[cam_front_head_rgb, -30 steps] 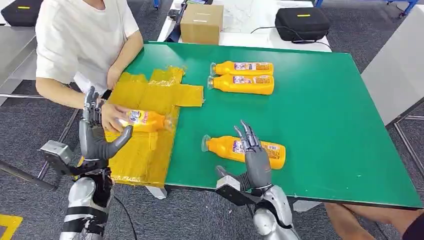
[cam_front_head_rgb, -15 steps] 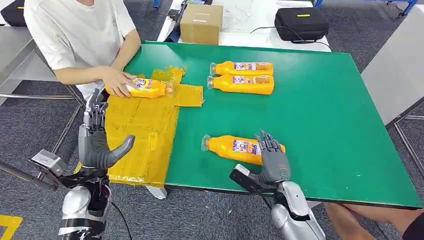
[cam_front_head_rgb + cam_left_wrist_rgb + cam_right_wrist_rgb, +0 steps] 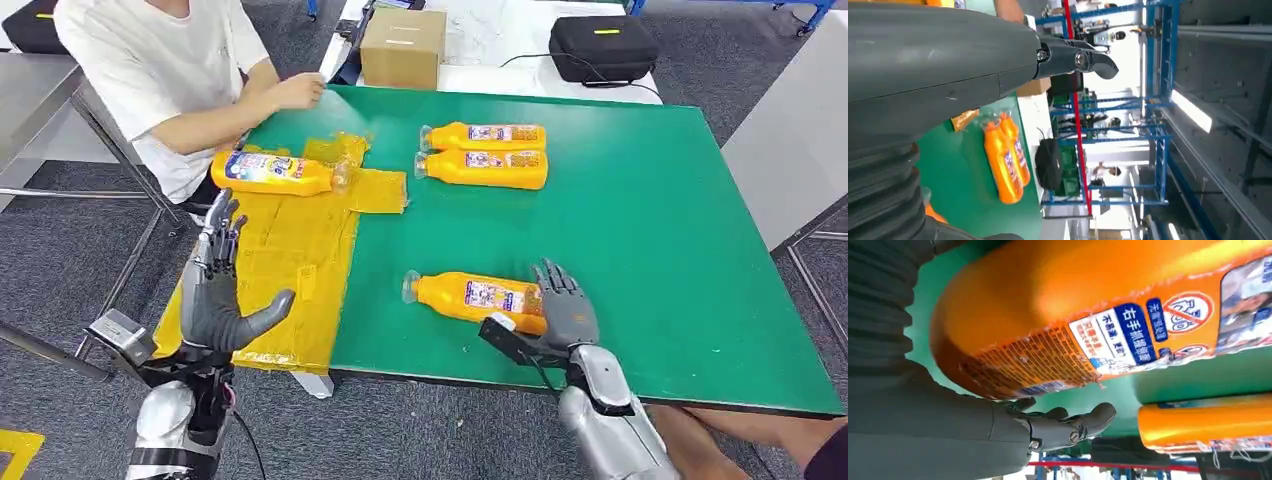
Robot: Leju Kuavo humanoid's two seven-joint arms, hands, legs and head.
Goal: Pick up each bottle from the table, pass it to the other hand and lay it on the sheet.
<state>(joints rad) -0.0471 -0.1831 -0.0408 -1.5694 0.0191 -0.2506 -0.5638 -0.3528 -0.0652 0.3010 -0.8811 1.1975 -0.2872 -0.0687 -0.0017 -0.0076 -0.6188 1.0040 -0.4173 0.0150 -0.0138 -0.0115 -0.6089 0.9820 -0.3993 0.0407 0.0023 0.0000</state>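
While the right hand [image 3: 562,312] sits at the base end of the nearest bottle [image 3: 470,297], which lies on its side on the green table [image 3: 650,230], its fingers reach past that end; they do not grip it. The left hand [image 3: 222,295] hovers over the near part of the yellow sheet [image 3: 290,240], fingers spread and holding nothing. Another bottle [image 3: 272,172] lies on the sheet's far end, close to a seated person [image 3: 160,70]. Two more bottles [image 3: 485,155] lie side by side, touching, farther back on the table.
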